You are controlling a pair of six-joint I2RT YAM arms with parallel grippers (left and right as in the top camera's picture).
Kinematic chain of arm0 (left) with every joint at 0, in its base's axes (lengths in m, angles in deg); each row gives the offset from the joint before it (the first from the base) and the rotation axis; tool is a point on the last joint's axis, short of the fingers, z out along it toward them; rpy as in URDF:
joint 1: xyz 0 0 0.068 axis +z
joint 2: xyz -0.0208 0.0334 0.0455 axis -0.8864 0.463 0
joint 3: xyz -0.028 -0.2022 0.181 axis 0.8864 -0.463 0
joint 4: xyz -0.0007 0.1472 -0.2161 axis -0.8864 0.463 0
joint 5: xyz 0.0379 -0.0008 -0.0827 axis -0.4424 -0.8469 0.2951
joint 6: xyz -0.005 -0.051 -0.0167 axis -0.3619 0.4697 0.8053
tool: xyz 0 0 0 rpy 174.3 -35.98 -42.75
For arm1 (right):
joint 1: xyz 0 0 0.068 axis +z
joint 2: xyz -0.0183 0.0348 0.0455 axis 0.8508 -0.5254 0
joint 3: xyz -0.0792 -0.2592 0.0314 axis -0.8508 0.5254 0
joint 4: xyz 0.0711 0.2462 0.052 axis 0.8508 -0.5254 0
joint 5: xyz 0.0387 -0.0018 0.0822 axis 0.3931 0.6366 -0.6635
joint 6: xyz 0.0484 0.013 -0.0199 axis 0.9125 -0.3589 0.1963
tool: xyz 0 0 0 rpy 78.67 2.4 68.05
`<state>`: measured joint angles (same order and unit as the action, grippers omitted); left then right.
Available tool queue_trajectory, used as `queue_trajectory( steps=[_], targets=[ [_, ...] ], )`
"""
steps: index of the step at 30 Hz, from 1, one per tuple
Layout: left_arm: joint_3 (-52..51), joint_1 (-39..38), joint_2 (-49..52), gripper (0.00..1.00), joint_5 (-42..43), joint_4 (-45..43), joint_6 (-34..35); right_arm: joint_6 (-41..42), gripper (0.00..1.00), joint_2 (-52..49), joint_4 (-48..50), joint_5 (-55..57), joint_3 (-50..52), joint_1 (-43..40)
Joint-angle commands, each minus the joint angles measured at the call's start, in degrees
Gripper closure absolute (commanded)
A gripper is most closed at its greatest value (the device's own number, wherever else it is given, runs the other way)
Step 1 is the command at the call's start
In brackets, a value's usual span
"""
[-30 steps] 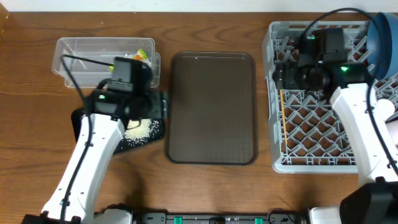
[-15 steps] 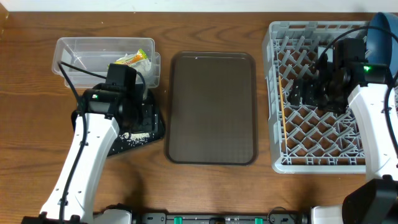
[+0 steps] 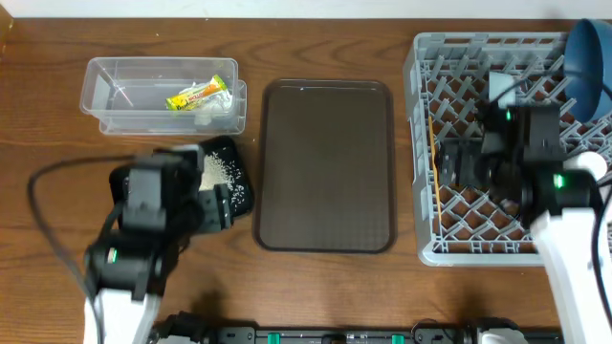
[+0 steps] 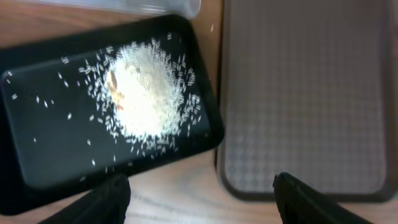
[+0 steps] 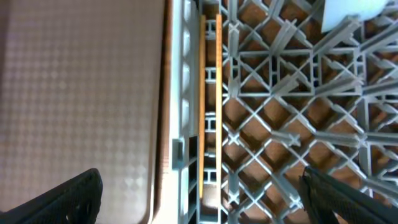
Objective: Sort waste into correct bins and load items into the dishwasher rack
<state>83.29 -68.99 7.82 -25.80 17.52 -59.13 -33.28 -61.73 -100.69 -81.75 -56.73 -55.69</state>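
Note:
The clear tub [image 3: 124,91] holds the yellow-orange wrapper [image 3: 199,94] and a white tissue [image 3: 212,114]. Rice [image 4: 146,93] lies heaped on the black tray [image 4: 43,155], just beyond my left gripper [image 4: 202,199], which is open and empty over bare wood. Two chopsticks [image 5: 210,93] lie side by side along the left edge of the grey rack [image 5: 185,74]. My right gripper [image 5: 208,199] hangs open above them, holding nothing. The dark-blue bowl [image 3: 585,57] stands at the rack's far right corner. A pale item [image 3: 595,161] is partly hidden behind the right arm.
The brown serving tray [image 3: 325,162] lies bare between the black tray [image 3: 239,153] and the rack [image 3: 478,253]. The tub sits at the back left, close to the black tray's far edge.
My left arm has drawn back toward the table's front, uncovering the black tray and its rice. My right arm has moved back over the rack and its jaws have spread wider.

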Motion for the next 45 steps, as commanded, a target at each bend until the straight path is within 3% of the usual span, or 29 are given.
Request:
queue_trajectory(
  steps=[1, 9, 22, 29, 38, 45],
  targets=[
    [-3.65, 0.17, -6.03, 0.01, -1.49, -2.25, 2.69, 0.0, 0.01, 7.28, 2.67, 1.16, 5.73, 0.79],
    [-5.01, 0.17, -8.39, 0.01, -3.41, -2.97, 2.69, -0.09, 0.01, 17.29, 2.16, 1.14, 10.67, 0.79],
    [-5.01, 0.17, -8.0, 0.0, -3.41, -2.82, 2.67, -0.26, 0.01, 17.55, -2.82, 1.22, 10.73, 0.79],
    [-5.01, 0.17, -8.0, 0.0, -3.41, -2.82, 2.67, -4.39, 0.01, 17.55, -3.85, 5.25, 10.73, 0.79],
    [-5.01, 0.17, -8.0, 0.0, -3.41, -2.82, 2.67, -14.88, 0.01, 19.65, 6.93, 2.21, 14.08, 1.05],
    [-5.01, 0.17, -8.0, 0.0, -3.41, -2.82, 2.67, -10.86, 0.01, 33.97, 21.42, 2.21, 28.39, 1.05]
  ],
)
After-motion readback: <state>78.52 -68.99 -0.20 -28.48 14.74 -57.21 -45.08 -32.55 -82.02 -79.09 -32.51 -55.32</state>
